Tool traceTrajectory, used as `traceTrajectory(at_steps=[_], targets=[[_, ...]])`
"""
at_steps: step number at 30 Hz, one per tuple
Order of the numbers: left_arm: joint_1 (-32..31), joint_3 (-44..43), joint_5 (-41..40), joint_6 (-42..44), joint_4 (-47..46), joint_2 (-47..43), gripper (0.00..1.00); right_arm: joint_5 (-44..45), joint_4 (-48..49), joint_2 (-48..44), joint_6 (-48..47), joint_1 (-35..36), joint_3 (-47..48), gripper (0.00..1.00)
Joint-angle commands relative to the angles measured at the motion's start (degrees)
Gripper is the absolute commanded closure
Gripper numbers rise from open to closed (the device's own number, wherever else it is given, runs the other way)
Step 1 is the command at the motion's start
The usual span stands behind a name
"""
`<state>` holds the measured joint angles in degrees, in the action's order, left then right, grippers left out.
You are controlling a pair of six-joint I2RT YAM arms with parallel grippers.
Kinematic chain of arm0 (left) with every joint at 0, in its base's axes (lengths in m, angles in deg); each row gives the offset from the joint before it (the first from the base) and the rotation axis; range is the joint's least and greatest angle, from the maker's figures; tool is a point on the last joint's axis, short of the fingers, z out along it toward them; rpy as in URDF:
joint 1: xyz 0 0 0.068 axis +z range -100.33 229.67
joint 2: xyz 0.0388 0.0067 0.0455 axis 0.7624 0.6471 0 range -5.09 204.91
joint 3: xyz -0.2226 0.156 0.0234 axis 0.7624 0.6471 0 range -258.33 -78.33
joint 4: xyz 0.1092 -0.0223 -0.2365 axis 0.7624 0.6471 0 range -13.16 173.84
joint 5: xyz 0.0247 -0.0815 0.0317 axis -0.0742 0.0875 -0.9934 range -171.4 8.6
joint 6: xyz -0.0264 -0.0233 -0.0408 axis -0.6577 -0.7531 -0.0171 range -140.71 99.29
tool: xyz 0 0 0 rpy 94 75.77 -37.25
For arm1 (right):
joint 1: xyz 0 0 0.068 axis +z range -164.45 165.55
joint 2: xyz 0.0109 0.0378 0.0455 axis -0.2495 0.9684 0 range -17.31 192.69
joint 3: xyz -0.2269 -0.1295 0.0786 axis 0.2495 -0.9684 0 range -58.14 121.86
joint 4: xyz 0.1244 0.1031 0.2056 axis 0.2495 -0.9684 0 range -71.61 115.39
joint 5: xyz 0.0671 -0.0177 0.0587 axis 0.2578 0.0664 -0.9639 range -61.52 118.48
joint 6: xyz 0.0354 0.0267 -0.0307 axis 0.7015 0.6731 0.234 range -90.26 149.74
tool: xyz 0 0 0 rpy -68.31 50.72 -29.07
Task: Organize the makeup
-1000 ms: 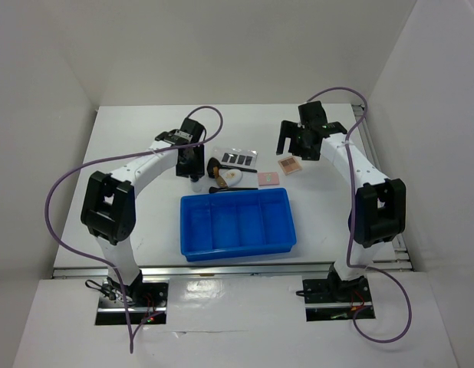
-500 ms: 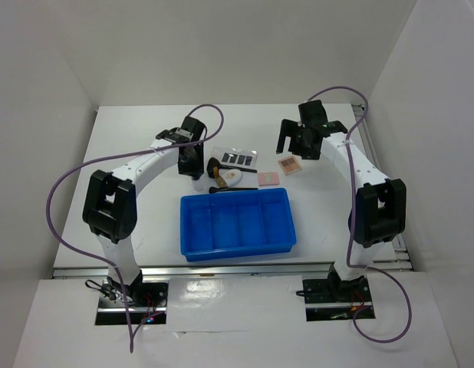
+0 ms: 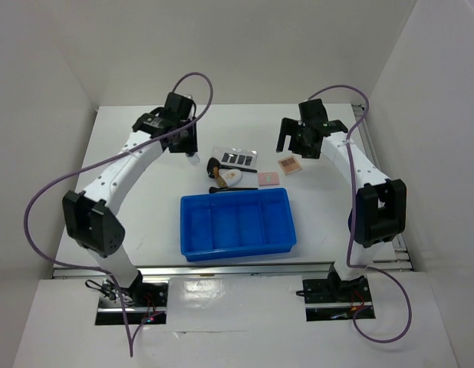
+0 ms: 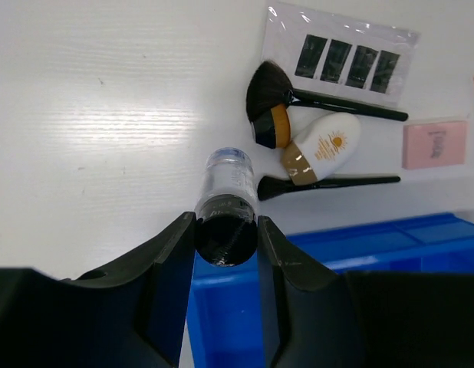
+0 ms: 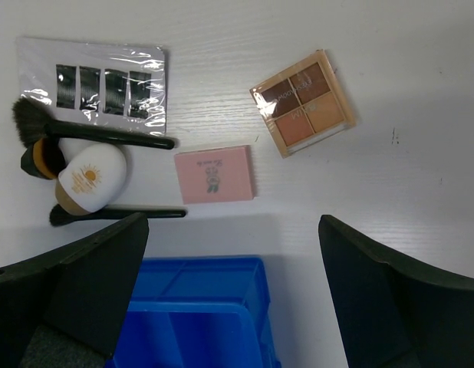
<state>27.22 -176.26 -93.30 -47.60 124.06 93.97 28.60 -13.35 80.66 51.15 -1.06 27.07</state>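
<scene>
My left gripper (image 4: 226,230) is shut on the black cap of the clear vial (image 4: 228,201) and holds it up off the table; it is at the back left in the top view (image 3: 189,149). A clear palette with dark pans (image 4: 344,55), two black brushes (image 4: 271,88) and a white oval piece (image 4: 321,149) lie close together on the table. My right gripper (image 5: 233,230) is open and empty above a pink square (image 5: 214,175) and a tan palette (image 5: 304,102).
The blue divided tray (image 3: 237,222) stands in front of the makeup pile, its compartments showing nothing inside; it also shows in the right wrist view (image 5: 199,307). White walls close in the table at the back and both sides.
My left arm has risen and swung back and to the left, lifting the vial off the table beside the brushes. The right arm has not moved.
</scene>
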Motion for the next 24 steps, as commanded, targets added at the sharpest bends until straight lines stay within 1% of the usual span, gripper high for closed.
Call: traceTrajectory(at_steps=[1, 4, 5, 6, 10, 15, 19, 20, 24], targets=[[0.22, -0.87, 0.11, 1.85, 4.89, -7.64, 1.00, 0.93, -1.07, 0.38, 0.39, 0.59, 2.15, 0.00], [0.22, 3.61, 3.54, 1.24, 6.30, -11.78, 1.00, 0.93, -1.07, 0.38, 0.39, 0.59, 1.63, 0.00], [-0.47, 5.02, 4.60, 1.23, 7.00, -14.58, 1.00, 0.93, -1.07, -0.15, 0.39, 0.59, 1.63, 0.00], [-0.48, 7.73, 6.43, 0.71, 7.01, -15.91, 1.00, 0.41, -1.07, -0.15, 0.39, 0.59, 1.63, 0.00], [-4.34, 11.44, 9.00, 0.00, 10.24, -21.00, 1.00, -0.12, -0.55, -0.15, 0.39, 0.59, 1.01, 0.00], [-7.33, 13.63, 10.31, -0.61, 15.08, -23.22, 1.00, -0.64, -0.55, -0.15, 0.39, 0.59, 1.01, 0.00], [-8.83, 16.89, 13.30, -0.61, 16.32, -24.80, 1.00, -0.65, -0.55, -0.15, 0.39, 0.59, 0.49, 0.00], [-9.35, 18.81, 13.83, -0.61, 16.32, -25.41, 1.00, -0.65, -0.55, -0.15, 0.39, 0.59, 0.48, 0.00], [-9.36, 22.87, 16.47, -0.61, 16.32, -25.94, 1.00, -1.17, -0.55, -0.15, 0.92, 0.59, 0.48, 0.00]])
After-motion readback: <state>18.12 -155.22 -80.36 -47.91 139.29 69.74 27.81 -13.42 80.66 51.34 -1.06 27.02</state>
